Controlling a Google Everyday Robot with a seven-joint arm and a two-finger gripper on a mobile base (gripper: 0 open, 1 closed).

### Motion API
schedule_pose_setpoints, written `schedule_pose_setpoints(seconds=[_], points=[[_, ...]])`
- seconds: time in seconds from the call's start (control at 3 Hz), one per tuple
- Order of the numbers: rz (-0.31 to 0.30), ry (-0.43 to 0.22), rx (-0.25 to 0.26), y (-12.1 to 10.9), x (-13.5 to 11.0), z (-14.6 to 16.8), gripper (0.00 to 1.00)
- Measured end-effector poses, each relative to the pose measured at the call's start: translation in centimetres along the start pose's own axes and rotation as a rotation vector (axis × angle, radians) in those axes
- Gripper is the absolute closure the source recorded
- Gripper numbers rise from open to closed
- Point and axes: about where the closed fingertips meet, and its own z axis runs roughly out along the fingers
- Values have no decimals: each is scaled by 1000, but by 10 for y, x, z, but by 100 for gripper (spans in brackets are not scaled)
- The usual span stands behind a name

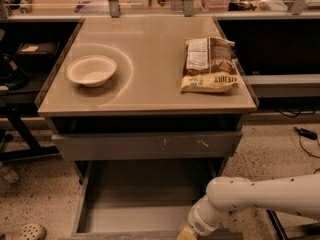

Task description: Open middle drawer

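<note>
The middle drawer (142, 211) is pulled out below the scratched grey drawer front (147, 145). Its grey inside shows and looks empty. Its front edge lies along the bottom edge of the view. My gripper (184, 232) is at the drawer's front edge, right of the middle, partly cut off by the bottom of the view. The white arm (260, 191) reaches in from the right.
On the cabinet top (150, 91) a white bowl (91, 70) sits at the left and a snack bag (209, 65) at the right. Dark shelves flank the cabinet. A cable (304, 134) lies on the speckled floor at the right, and a shoe (27, 231) at the bottom left.
</note>
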Motion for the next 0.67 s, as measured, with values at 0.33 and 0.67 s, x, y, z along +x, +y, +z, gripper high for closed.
schedule_pose_setpoints(seconds=[0.33, 0.67], points=[[18, 8, -30, 16, 14, 3, 100], [18, 8, -30, 18, 12, 1, 100]])
